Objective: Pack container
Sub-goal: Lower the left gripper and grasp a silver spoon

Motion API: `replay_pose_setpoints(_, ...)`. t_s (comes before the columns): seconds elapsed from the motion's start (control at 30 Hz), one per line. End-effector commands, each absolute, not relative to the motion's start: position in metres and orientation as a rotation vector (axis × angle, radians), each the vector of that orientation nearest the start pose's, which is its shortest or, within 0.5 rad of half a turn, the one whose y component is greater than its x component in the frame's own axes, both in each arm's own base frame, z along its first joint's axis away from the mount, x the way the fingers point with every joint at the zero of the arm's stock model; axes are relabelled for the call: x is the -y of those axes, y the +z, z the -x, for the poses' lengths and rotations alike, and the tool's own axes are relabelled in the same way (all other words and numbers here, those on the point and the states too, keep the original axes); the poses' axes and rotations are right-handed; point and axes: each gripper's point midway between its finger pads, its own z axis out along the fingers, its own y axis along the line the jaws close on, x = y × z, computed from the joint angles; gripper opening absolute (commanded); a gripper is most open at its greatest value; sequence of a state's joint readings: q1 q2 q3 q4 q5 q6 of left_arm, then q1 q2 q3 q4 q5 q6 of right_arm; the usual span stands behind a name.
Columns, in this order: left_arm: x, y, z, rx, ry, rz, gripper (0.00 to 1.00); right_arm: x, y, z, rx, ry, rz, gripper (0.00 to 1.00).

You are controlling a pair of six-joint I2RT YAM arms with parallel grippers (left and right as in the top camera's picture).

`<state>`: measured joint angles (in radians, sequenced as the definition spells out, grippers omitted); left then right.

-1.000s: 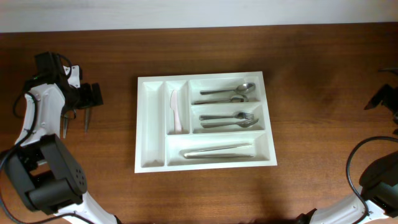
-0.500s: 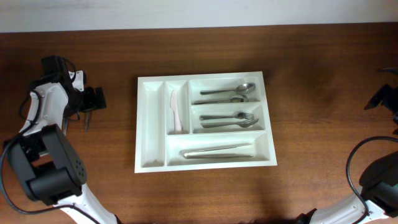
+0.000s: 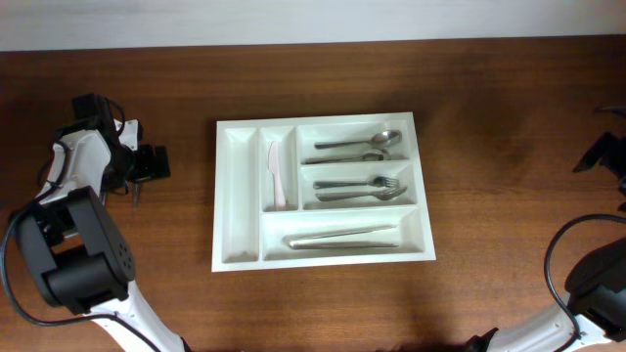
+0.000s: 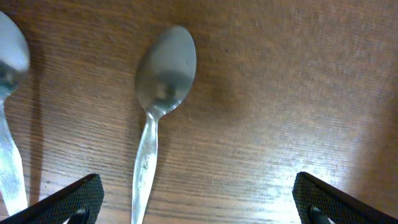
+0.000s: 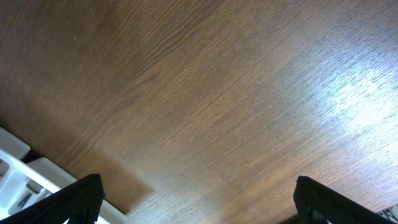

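Large white plastic tray (image 3: 238,210), rectangular, with low walls and rounded corners. Lies flat near the middle of the brown wooden table (image 3: 489,196), with the long side across the view from above. Has five compartments: two narrow upright ones at its left side, three wide ones stacked at its right side. Looks far bigger than the cutlery inside.

Well apart from the tray, at the left side of the table, left gripper (image 3: 147,163), low over the wood, with fingers spread wide. Under it, on the table, one metal spoon (image 4: 163,81), bowl toward the top of the wrist view and handle toward the gap between the fingers. Just beside, a second spoon (image 4: 9,106), cut by the left edge of that view.

At the far right edge of the table, right gripper (image 3: 599,154), also spread wide, over bare wood. Shows only a corner of the tray at the lower left of its wrist view.

Inside the tray:
- **Second narrow compartment:** a pale plastic knife (image 3: 277,176).
- **Top wide compartment:** metal spoons (image 3: 357,145).
- **Middle wide compartment:** forks (image 3: 360,187).
- **Bottom wide compartment:** long metal pieces (image 3: 342,238), kind hard to tell.
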<state>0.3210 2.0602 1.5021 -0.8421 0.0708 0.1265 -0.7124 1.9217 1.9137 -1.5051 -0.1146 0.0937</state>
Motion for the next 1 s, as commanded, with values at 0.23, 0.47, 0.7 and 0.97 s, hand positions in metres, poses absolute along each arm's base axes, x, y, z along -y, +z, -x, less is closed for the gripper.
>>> replay_pose_setpoints(0.23,-0.132,-0.003,-0.396,-3.055,0.032,0.227,0.99,0.225,0.173,-0.295,-2.817,0.151,-1.174,0.99)
replay_pose_setpoints(0.47,-0.140,-0.003,-0.396,-3.051,0.103,0.235,0.99,0.225,0.173,-0.295,-2.817,0.151,-1.174,0.99)
replay_pose_setpoints(0.7,-0.144,-0.002,-0.403,-3.024,0.121,0.227,0.99,0.225,0.173,-0.295,-2.817,0.151,-1.174,0.99)
replay_pose_setpoints(0.97,-0.144,-0.002,-0.403,-3.031,0.131,0.126,0.99,0.225,0.173,-0.295,-2.817,0.151,-1.174,0.99)
